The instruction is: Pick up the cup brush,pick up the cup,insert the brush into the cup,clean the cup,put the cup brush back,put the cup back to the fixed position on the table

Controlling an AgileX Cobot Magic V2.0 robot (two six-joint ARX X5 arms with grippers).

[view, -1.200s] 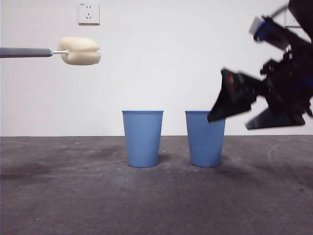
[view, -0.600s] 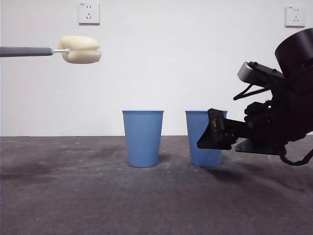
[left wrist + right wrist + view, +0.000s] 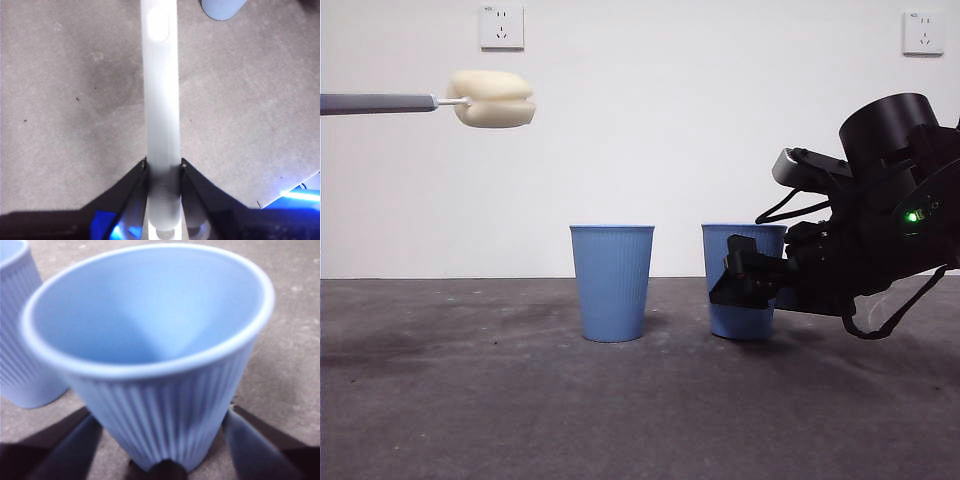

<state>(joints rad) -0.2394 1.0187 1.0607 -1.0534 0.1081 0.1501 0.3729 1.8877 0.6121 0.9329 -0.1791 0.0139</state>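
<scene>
Light-blue cup [image 3: 150, 355]: finely ribbed, tapering to base; I see it standing on the desk [image 3: 470, 400].
Cup count: two; second cup [image 3: 611, 283] just beside.
Right hand [image 3: 745, 285]: jaws spread either side of the cup; contact, I cannot tell.
Cup brush [image 3: 430, 101]: one, grey handle, cream sponge, held level high up.
Left hand [image 3: 163, 167]: clamped on handle.

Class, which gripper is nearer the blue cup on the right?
Right. The right gripper straddles that cup; the left gripper holds the brush high above the table, far off.
</scene>
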